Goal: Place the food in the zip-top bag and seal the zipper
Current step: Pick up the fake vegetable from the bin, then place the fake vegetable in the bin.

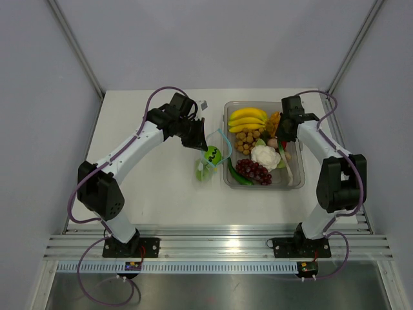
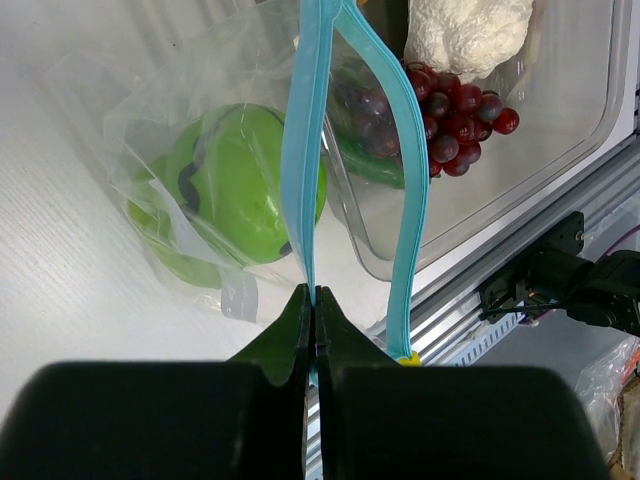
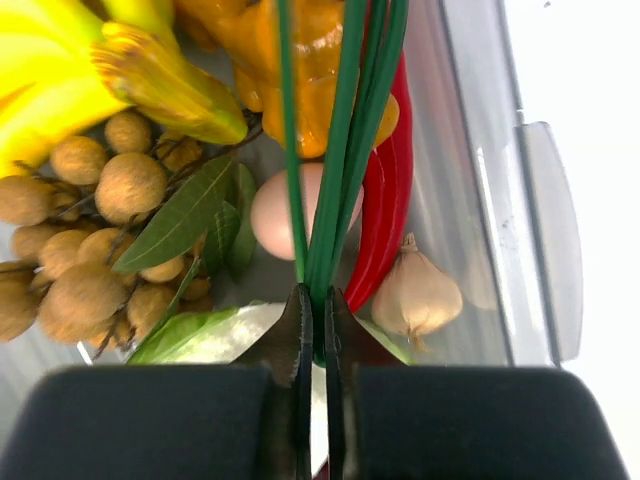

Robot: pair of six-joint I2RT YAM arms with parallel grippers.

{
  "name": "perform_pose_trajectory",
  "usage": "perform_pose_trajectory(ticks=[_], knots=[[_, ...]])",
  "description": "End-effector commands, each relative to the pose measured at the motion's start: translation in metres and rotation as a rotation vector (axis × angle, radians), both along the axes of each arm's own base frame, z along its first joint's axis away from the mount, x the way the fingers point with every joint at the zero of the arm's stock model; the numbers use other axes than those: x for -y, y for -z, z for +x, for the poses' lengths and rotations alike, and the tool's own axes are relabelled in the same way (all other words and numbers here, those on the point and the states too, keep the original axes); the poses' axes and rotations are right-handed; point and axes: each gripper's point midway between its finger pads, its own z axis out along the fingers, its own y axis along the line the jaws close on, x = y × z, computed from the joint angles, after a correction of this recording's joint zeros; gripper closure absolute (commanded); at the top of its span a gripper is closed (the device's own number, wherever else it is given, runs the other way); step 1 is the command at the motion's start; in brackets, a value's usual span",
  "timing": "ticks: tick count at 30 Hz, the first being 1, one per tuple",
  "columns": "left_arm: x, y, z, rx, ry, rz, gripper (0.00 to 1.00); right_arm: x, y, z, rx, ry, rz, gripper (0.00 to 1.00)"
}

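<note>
The zip-top bag [image 1: 205, 166] lies on the table left of the tub, with the bright green round piece [image 1: 212, 155] inside it. My left gripper [image 1: 197, 139] is shut on one side of the light-blue zipper [image 2: 300, 150] and holds the mouth up and open; the other strip [image 2: 405, 200] bows away. The green piece [image 2: 235, 180] shows through the clear bag [image 2: 150, 120]. My right gripper [image 3: 313, 300] is down in the tub, shut on thin green stalks [image 3: 340, 130]. The pinkish egg [image 3: 272, 215] lies just behind those stalks.
The rigid clear tub [image 1: 297, 184] holds bananas [image 1: 247, 118], longans [image 3: 90, 230], cauliflower [image 1: 265, 155], grapes [image 1: 253, 170], a red chili [image 3: 385, 220] and a garlic bulb [image 3: 415, 295]. The tub's corner [image 2: 560, 130] sits close beside the bag. Grey walls surround the table.
</note>
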Motion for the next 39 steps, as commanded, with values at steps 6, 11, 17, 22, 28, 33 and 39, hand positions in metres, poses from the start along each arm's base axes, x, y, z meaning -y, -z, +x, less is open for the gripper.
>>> perform_pose_trajectory(ticks=[6,11,17,22,28,33,39], knots=[[0.008,-0.010,0.009,0.048,0.014,-0.024,1.00,0.003,-0.141,-0.013,0.326,-0.019,0.026,1.00],[0.008,-0.010,0.009,0.049,0.013,-0.026,1.00,-0.026,-0.157,-0.025,0.349,-0.111,0.171,1.00],[0.008,-0.007,0.009,0.045,0.015,-0.022,1.00,-0.071,-0.133,-0.039,0.291,-0.237,0.392,1.00],[0.008,-0.009,0.011,0.051,0.015,-0.020,1.00,-0.103,-0.093,-0.050,0.169,-0.302,0.327,0.98],[0.009,-0.011,0.013,0.051,0.015,-0.019,1.00,-0.152,-0.092,-0.059,0.089,-0.531,0.354,0.55],[0.008,-0.014,0.014,0.057,0.006,-0.012,1.00,-0.137,-0.116,-0.048,0.173,-0.471,0.294,0.47],[0.006,-0.014,0.011,0.054,0.010,-0.008,1.00,-0.047,-0.098,-0.030,0.169,-0.127,0.229,0.51]])
